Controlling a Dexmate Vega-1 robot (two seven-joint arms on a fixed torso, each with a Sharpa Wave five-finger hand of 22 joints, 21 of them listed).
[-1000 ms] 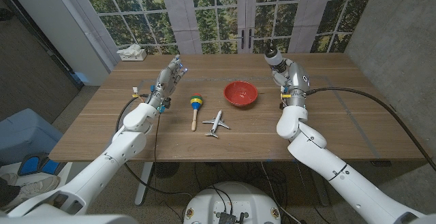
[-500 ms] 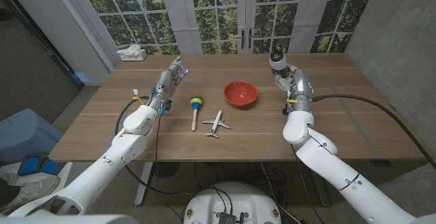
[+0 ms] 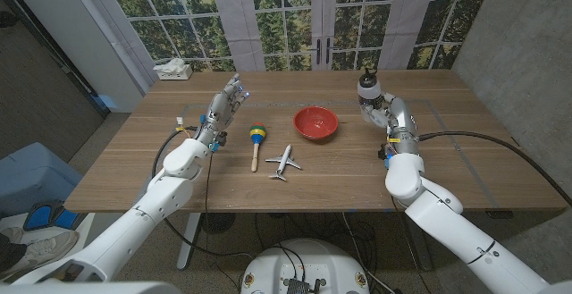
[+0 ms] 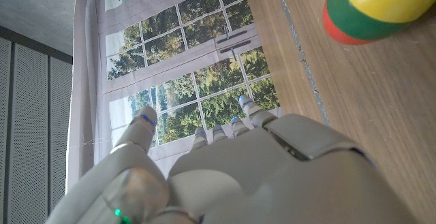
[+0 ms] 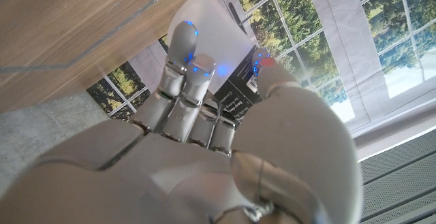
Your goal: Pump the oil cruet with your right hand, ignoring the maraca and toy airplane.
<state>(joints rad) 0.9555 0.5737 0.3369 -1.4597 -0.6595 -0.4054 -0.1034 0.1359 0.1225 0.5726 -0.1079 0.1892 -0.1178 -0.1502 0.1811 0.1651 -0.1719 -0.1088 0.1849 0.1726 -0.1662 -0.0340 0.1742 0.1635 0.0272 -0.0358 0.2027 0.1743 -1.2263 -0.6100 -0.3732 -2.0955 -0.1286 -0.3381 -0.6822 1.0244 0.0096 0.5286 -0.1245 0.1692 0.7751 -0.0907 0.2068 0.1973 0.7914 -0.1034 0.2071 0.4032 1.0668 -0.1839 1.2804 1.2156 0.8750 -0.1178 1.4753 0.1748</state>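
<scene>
- Wooden table (image 3: pixel 223 182) stood before tall windows onto trees.
- Left hand (image 3: pixel 223 106) hung over the table's left side, fingers apart, holding nothing.
- Maraca (image 3: pixel 256 143) and toy airplane (image 3: pixel 284 161) lay mid-table, well apart from the oil cruet (image 3: pixel 367 91).
- Right hand (image 3: pixel 390 111) wrapped the upright cruet at the right rear, fingers clamped on its body below the pump top.
</scene>
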